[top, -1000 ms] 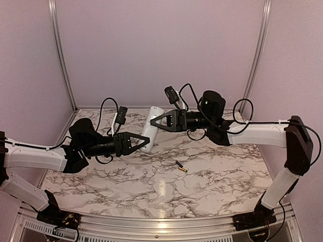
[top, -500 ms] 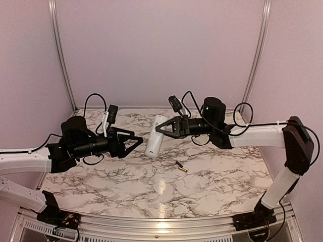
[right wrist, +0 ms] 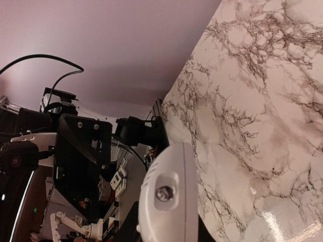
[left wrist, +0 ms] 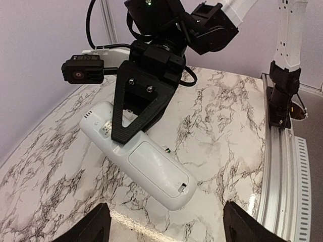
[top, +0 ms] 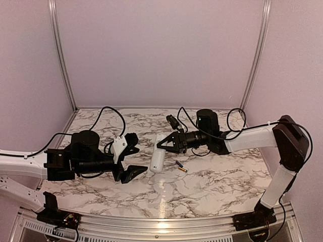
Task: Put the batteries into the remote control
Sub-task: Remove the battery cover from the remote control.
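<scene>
My right gripper is shut on the upper end of the white remote control, which hangs tilted with its lower end near the table. In the left wrist view the remote control shows its back, with the battery cover closed. My left gripper stands open just left of the remote and does not touch it; its fingertips frame the bottom of that view. Two batteries, one dark and one mostly gold, lie on the marble right of the remote. In the right wrist view the remote's end fills the space between the fingers.
The marble tabletop is bounded by lilac walls at the back and sides and by a metal rail at the near edge. Cables loop above both wrists.
My left gripper has opened, let go of the remote and drawn back toward the near left. The right gripper has carried the remote lower and closer to the near edge.
</scene>
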Controlling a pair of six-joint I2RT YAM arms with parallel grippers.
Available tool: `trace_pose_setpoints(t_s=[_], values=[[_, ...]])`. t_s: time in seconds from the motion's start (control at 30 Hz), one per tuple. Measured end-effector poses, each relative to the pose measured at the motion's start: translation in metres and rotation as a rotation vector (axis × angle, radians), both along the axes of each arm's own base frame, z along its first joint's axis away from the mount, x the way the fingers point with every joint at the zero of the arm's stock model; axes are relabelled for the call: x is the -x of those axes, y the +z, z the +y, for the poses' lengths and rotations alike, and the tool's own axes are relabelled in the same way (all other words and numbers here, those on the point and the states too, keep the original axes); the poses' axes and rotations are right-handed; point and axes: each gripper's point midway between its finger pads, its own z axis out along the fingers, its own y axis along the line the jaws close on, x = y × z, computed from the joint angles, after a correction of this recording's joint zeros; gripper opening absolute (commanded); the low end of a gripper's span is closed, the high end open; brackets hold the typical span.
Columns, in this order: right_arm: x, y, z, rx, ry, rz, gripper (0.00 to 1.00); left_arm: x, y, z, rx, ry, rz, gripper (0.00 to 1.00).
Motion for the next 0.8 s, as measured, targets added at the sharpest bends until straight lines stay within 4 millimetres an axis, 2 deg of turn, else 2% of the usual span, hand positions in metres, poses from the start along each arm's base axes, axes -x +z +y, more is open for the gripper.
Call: trace_pose_setpoints(t_s=[0.13, 0.3, 0.53, 0.8], values=[[0.003, -0.016, 0.0, 0.036, 0.009, 0.047, 0.0, 0.009, -0.018, -0.007, -0.125, -0.043, -0.064, 0.74], [0.011, -0.022, 0.004, 0.046, 0.037, 0.064, 0.0, 0.012, -0.028, -0.008, -0.214, -0.069, -0.129, 0.66], [0.023, -0.031, 0.012, 0.062, 0.071, 0.084, 0.0, 0.016, -0.045, -0.021, -0.329, -0.116, -0.187, 0.54], [0.028, -0.032, 0.014, 0.063, 0.083, 0.086, 0.0, 0.02, -0.061, -0.027, -0.41, -0.159, -0.211, 0.51]])
